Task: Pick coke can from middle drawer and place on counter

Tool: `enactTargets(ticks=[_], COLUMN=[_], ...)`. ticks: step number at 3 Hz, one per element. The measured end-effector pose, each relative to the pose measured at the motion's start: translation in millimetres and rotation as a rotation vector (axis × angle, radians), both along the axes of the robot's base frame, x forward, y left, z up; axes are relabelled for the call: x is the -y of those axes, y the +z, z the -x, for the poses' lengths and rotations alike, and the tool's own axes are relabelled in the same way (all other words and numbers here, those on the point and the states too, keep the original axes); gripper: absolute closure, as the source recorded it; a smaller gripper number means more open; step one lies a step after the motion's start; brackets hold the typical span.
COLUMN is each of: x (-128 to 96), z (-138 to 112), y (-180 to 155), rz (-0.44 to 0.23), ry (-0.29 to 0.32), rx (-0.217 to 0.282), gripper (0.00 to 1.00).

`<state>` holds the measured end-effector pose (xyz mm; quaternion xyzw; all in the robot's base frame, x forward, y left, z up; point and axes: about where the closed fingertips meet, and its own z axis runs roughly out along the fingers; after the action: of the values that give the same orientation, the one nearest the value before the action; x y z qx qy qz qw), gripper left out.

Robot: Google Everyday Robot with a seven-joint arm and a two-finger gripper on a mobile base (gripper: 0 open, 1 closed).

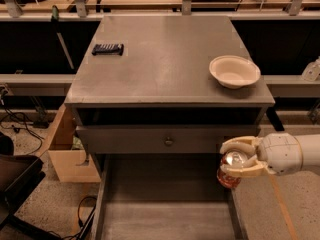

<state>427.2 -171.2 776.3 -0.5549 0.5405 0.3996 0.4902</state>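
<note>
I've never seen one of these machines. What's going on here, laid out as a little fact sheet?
hand: lower right of the view, closed around the coke can
coke can: held by the hand above the right side of the middle drawer, below counter level
middle drawer: pulled open, under the knobbed drawer front
counter: carries a white bowl at its front right and a small black object at its back left
stage: can gripped, not yet set on the counter
</note>
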Motion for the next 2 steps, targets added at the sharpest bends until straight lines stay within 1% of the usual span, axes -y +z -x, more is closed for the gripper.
enactTargets(ticks=[1,2], x=[0,-6], z=[0,-15], y=[0,27], rz=[0.0,0.003], ry=[0.0,0.011], rx=[0.0,0.008], gripper=[1.0,1.0])
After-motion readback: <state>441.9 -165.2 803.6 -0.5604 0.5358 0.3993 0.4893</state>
